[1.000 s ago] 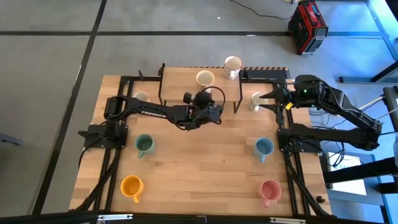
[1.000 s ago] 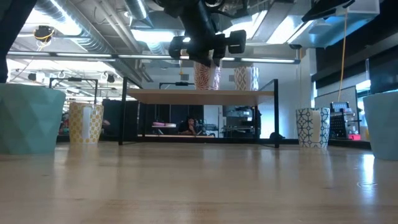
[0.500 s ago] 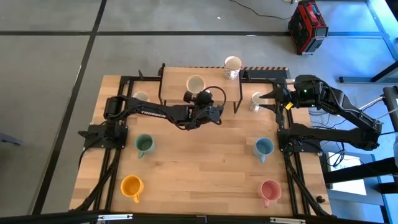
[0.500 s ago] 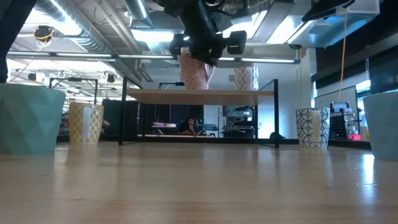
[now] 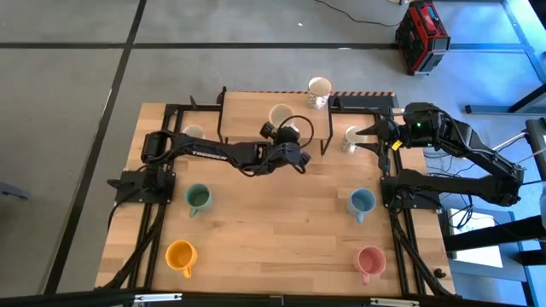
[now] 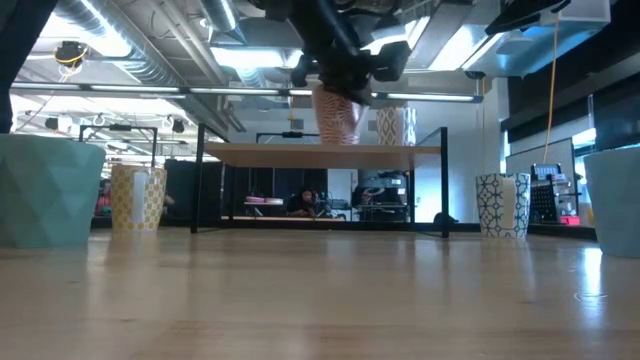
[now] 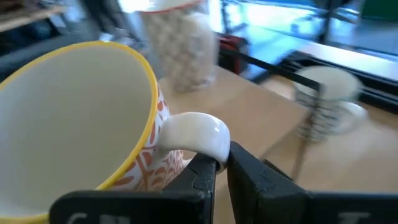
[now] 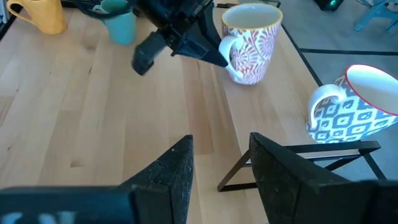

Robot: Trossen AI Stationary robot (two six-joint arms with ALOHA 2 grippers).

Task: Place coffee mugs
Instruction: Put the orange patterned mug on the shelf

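Overhead: left gripper (image 5: 286, 147) reaches the raised shelf (image 5: 247, 115) at the table's far side, clamped on the handle of a white mug with orange pattern (image 5: 281, 114) standing there. Right gripper (image 5: 368, 136) waits far right, fingers apart, beside another white mug (image 5: 351, 137). Green mug (image 5: 198, 199), orange mug (image 5: 180, 254), blue mug (image 5: 361, 203) and pink mug (image 5: 369, 261) stand nearer.

Low view: the patterned mug (image 6: 337, 117) sits on the shelf (image 6: 320, 150).

Left wrist: fingers (image 7: 198, 180) pinch the mug's handle (image 7: 198, 132).

Right wrist: open fingers (image 8: 176, 169), holding nothing.

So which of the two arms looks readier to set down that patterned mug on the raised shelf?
Probably the left: its gripper is shut on the patterned mug by the handle, over the shelf. The right gripper hangs open, aside.
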